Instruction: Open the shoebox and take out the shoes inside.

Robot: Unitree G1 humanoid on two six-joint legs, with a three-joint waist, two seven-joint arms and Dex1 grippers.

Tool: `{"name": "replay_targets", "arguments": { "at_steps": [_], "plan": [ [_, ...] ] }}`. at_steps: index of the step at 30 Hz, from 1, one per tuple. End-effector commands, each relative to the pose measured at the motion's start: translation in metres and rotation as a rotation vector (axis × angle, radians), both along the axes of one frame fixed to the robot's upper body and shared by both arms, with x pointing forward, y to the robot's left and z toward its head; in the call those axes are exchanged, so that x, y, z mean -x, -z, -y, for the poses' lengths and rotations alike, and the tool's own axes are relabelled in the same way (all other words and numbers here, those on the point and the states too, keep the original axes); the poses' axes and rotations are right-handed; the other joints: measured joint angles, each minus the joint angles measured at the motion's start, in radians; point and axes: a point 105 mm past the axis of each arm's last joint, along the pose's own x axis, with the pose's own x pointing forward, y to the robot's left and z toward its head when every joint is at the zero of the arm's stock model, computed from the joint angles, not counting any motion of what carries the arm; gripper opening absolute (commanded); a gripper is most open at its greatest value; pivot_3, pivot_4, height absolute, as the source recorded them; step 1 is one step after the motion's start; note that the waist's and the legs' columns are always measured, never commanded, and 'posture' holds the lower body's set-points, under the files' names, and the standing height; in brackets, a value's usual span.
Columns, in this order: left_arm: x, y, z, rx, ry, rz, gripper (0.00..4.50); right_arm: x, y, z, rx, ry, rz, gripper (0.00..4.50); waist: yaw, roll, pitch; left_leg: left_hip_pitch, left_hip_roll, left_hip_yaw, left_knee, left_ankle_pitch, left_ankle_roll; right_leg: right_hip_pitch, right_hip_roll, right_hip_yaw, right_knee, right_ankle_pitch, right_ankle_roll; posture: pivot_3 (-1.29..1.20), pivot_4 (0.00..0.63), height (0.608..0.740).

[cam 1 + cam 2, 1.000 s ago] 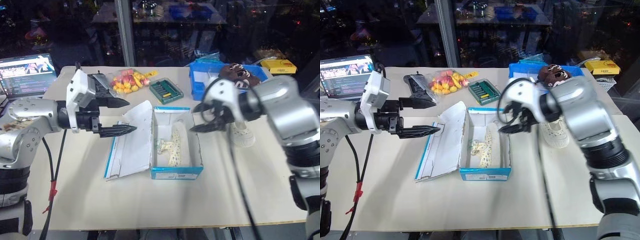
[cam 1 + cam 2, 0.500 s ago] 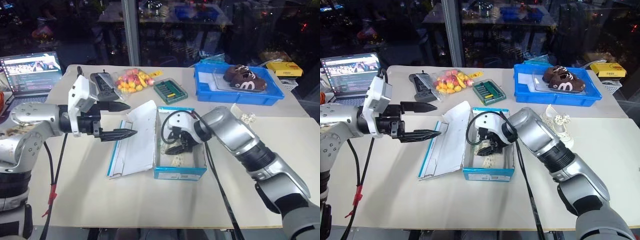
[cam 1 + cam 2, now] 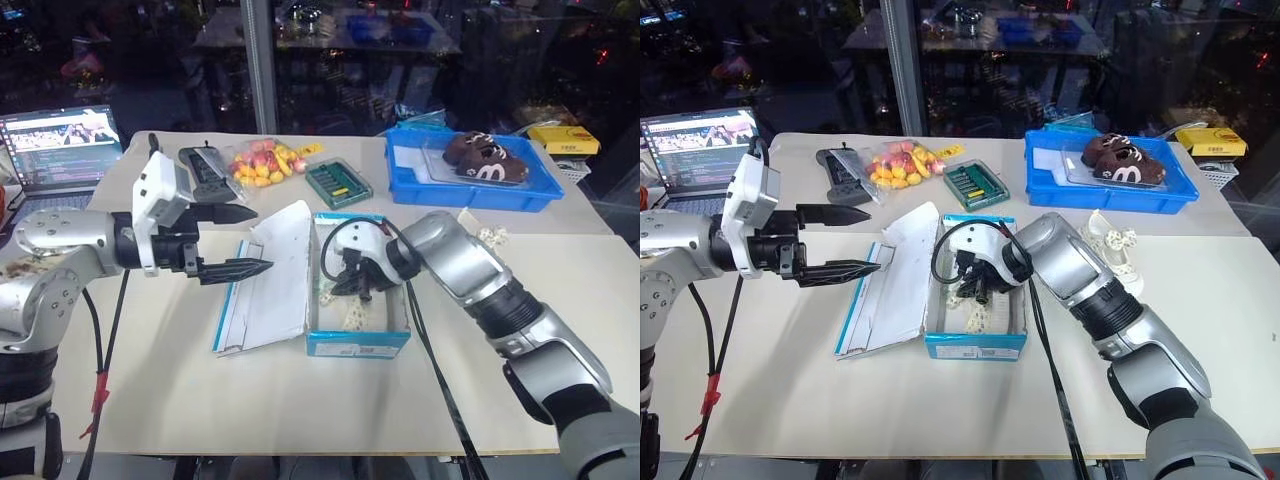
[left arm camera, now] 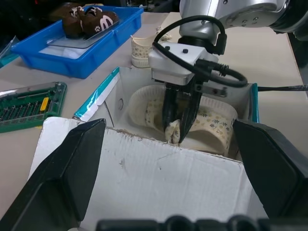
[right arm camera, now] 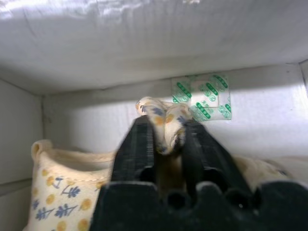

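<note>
The blue shoebox [image 3: 358,342] lies open mid-table, its white-lined lid [image 3: 270,280] folded out to the left. One cream speckled shoe [image 4: 211,125] rests inside. My right gripper [image 3: 975,290] reaches down into the box and is shut on a fold of this shoe's fabric upper [image 5: 166,120]. The other cream shoe [image 3: 1108,248] stands on the table right of the box. My left gripper [image 3: 262,240] hovers open above the lid's left part, touching nothing.
A blue tray [image 3: 480,198] at the back right holds dark brown shoes [image 3: 485,160]. A green bit set [image 3: 338,183], a bag of sweets [image 3: 262,162] and a black device [image 3: 203,172] lie behind the box. A laptop [image 3: 60,145] sits far left, a yellow box [image 3: 565,138] far right.
My right gripper dropped from above the box's right side into the box and closed on the shoe's upper. The left gripper stayed put, open.
</note>
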Motion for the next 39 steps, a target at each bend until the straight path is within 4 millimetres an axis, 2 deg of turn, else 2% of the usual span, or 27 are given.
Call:
{"name": "replay_targets", "arguments": {
  "at_steps": [1, 7, 14, 18, 20, 23, 25, 28, 31, 35, 39],
  "plan": [
    [0.002, -0.011, 0.003, 0.000, 0.018, 0.049, 4.50, 0.023, -0.039, -0.006, -0.137, -0.108, 0.018, 0.07, 0.001, 0.000, 0.000, -0.001, 0.000, 0.000, 0.000, 0.000, 0.000, 0.000, 0.000, 0.000, 0.000, 0.000, 0.000, 0.00, 0.150, 0.739],
    [0.000, -0.011, 0.004, -0.002, 0.021, 0.054, 4.50, 0.034, -0.070, 0.009, -0.195, -0.132, 0.064, 0.07, 0.002, 0.000, 0.000, -0.001, 0.000, 0.000, -0.001, 0.000, 0.000, 0.000, 0.000, 0.000, -0.001, 0.000, 0.000, 0.00, 0.150, 0.739],
    [-0.001, -0.011, 0.006, -0.003, 0.035, 0.054, 4.50, 0.023, -0.114, 0.025, -0.223, -0.095, 0.269, 0.07, 0.000, 0.000, 0.000, -0.001, 0.000, 0.000, -0.001, 0.000, 0.000, -0.001, 0.000, 0.000, -0.001, 0.000, 0.000, 0.00, 0.150, 0.739],
    [-0.002, -0.011, 0.006, -0.005, 0.039, 0.052, 4.50, 0.022, -0.147, 0.056, -0.204, -0.074, 0.436, 0.07, 0.005, 0.000, 0.000, -0.002, 0.000, 0.000, -0.001, 0.000, 0.000, -0.002, 0.000, 0.000, -0.001, 0.000, 0.000, 0.00, 0.150, 0.739],
    [-0.003, -0.010, 0.006, -0.004, 0.041, 0.051, 4.50, 0.021, -0.155, 0.074, -0.205, -0.054, 0.452, 0.07, 0.010, 0.000, 0.000, -0.002, 0.000, 0.000, -0.001, 0.000, 0.000, -0.002, 0.000, 0.000, -0.002, 0.000, 0.000, 0.00, 0.150, 0.739],
    [-0.005, -0.009, 0.007, -0.004, 0.047, 0.052, 4.50, 0.009, -0.165, 0.103, -0.220, 0.045, 0.458, 0.07, 0.009, 0.000, 0.000, -0.002, 0.000, 0.000, -0.001, 0.000, 0.000, -0.001, 0.000, 0.000, -0.002, 0.000, 0.000, 0.00, 0.150, 0.739],
    [-0.006, -0.009, 0.009, -0.007, 0.054, 0.058, 4.50, 0.003, -0.160, 0.121, -0.209, 0.099, 0.415, 0.07, 0.007, 0.000, 0.000, -0.002, 0.000, 0.000, -0.001, 0.000, 0.000, -0.001, 0.000, 0.000, -0.002, 0.000, 0.000, 0.00, 0.150, 0.739],
    [-0.004, -0.011, 0.013, 0.001, 0.079, 0.066, 4.50, -0.002, -0.133, 0.138, -0.175, 0.122, 0.298, 0.07, 0.004, 0.000, 0.000, -0.002, 0.000, 0.000, -0.001, 0.000, 0.000, -0.001, 0.000, 0.000, -0.002, 0.000, 0.000, 0.00, 0.150, 0.739],
    [-0.004, -0.010, 0.013, 0.000, 0.081, 0.066, 4.50, -0.007, -0.107, 0.137, -0.160, 0.117, 0.219, 0.07, -0.004, 0.000, 0.000, -0.002, 0.000, 0.000, -0.001, 0.000, 0.001, -0.001, 0.000, 0.000, -0.002, -0.001, 0.000, 0.00, 0.150, 0.739],
    [-0.008, -0.009, 0.014, 0.004, 0.072, 0.078, 4.50, -0.029, -0.051, 0.134, 0.031, 0.153, 0.196, 0.07, -0.016, 0.000, 0.000, -0.001, 0.000, 0.000, -0.001, 0.000, 0.001, -0.001, 0.000, 0.001, -0.001, 0.000, 0.000, 0.00, 0.150, 0.739],
    [-0.008, -0.008, 0.015, 0.002, 0.078, 0.078, 4.50, -0.044, -0.026, 0.138, 0.106, 0.188, 0.193, 0.07, -0.014, 0.000, 0.001, -0.001, -0.001, 0.000, 0.000, 0.000, 0.000, -0.002, 0.000, 0.001, -0.001, 0.000, 0.000, 0.00, 0.150, 0.739]
  ]
}}
